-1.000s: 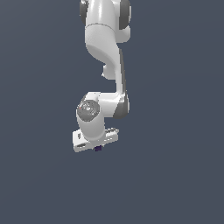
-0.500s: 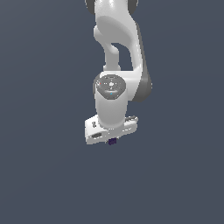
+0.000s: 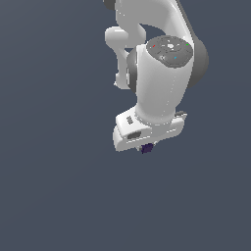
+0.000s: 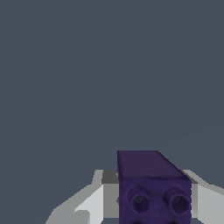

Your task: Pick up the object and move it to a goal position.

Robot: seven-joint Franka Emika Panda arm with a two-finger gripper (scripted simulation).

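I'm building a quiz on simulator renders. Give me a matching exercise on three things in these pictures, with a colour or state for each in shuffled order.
Things:
1. block
2. gripper
3. backdrop

Descriptions:
a. plain grey-blue
b. white, shut on something small
c. dark purple, with round hollow studs on one face

Pairs: 1-c, 2-b, 3-a

The arm (image 3: 162, 83) was rendered in glossy white, built of rounded cylindrical segments with dark grey bands at the joints. A flat grey disc (image 3: 169, 49) capped the wrist segment, and small red, green and blue dots were scattered on it. Below that disc, the segment widened into a white rectangular hand block (image 3: 147, 131) with a small dark slot on its face. In the wrist view, pale grey and white fingers (image 4: 94, 203) were seen.
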